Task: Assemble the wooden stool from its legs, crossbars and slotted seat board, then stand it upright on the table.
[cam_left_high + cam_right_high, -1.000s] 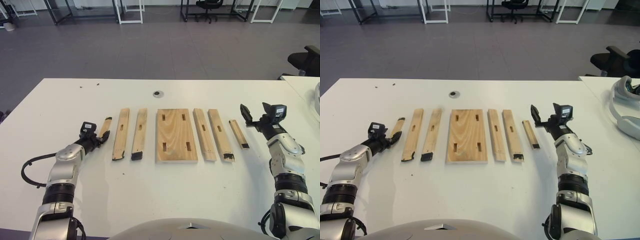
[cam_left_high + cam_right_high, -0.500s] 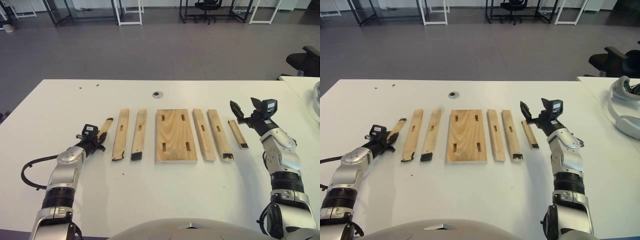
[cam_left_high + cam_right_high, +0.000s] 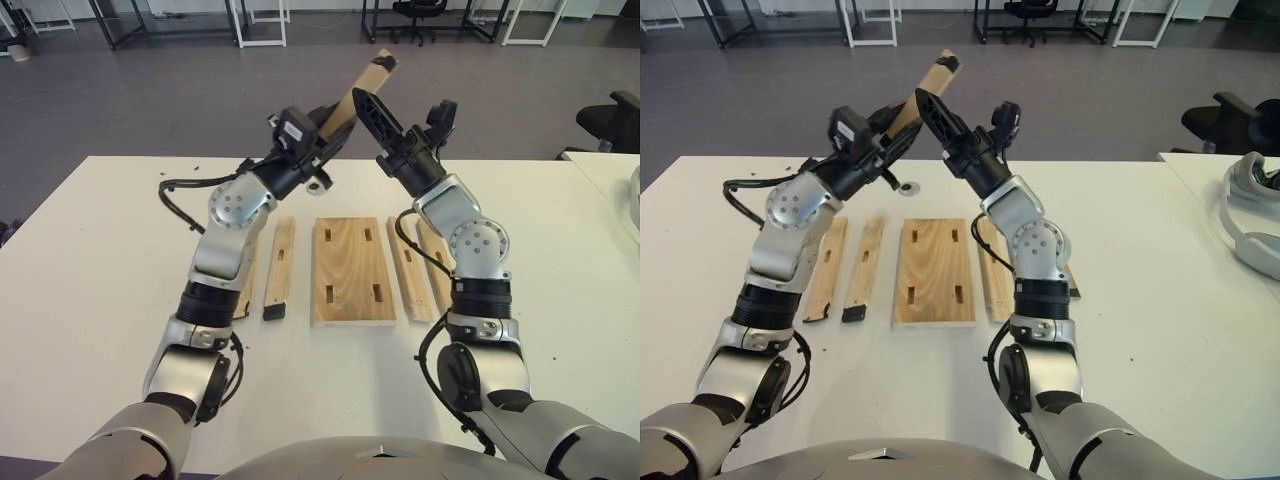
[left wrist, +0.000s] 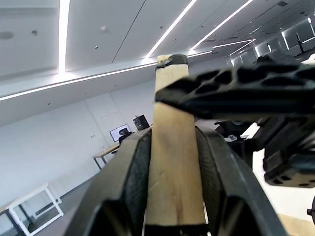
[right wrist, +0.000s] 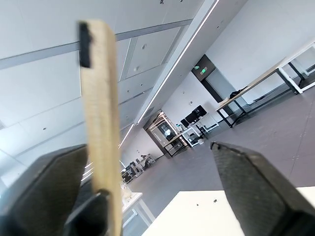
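High at upper centre, the left gripper [image 3: 322, 128] clamps a crossbar [image 3: 362, 82] tilted up over the table [image 3: 100, 260] at its far edge. The right gripper [image 3: 401, 100], fingers spread, meets it, one finger crossing the bar near its tip. Below, the seat board [image 3: 353, 270] lies flat at centre between legs [image 3: 279, 265], with white surface wide on both sides. Half a second ago both arms sat low at the row's ends.

Pale seat board [image 3: 353, 270] with 4 slots lies flat; slotted legs [image 3: 279, 265] lie alongside, both sides. 1 dark-tipped crossbar [image 3: 372, 72] is aloft, tilted.
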Available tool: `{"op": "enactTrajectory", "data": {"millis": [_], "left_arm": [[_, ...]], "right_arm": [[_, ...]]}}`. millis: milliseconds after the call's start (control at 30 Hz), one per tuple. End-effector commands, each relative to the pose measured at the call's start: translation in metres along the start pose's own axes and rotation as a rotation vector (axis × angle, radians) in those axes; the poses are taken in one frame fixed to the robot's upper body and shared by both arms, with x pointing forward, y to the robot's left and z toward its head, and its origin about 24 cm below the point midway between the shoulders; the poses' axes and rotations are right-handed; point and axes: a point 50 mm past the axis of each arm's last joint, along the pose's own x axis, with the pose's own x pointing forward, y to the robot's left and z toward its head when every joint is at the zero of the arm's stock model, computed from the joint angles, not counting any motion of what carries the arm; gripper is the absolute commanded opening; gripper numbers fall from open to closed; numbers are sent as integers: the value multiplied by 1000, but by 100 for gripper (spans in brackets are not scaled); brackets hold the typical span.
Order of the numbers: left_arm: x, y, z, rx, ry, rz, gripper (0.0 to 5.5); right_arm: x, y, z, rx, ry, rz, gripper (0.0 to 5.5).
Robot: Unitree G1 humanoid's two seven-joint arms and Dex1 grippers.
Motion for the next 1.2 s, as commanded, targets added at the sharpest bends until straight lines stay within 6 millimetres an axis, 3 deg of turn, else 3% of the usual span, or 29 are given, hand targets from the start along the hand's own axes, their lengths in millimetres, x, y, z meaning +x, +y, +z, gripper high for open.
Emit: {"op": "enactTrajectory", "data": {"millis": [33, 567, 767, 800, 900, 1033, 1100, 1200], "left_arm": [[-1, -6, -1, 36, 12, -41, 129], [-9, -7, -7, 89, 55, -108, 129], [-10, -14, -12, 94, 82, -146, 129], [-11, -16, -14, 92, 94, -159, 166], [-20, -19, -25, 102, 145, -169, 212], [-41, -6, -40, 79, 217, -45, 280], [-47, 5, -44, 71, 237, 74, 325], [-59, 26, -50, -32, 258, 290, 332]], "right_arm": [[3, 14, 14, 47, -83, 48, 376], [-4, 10, 5, 114, -15, 4, 74], [-9, 8, 3, 94, -43, -31, 41], [-11, 4, 5, 73, -63, -64, 41], [-45, -22, 10, -89, -109, -250, 41], [-111, -51, 4, -172, -150, -549, 41], [-132, -58, -2, -193, -148, -655, 41], [-150, -68, -12, -232, -125, -754, 41]]}}
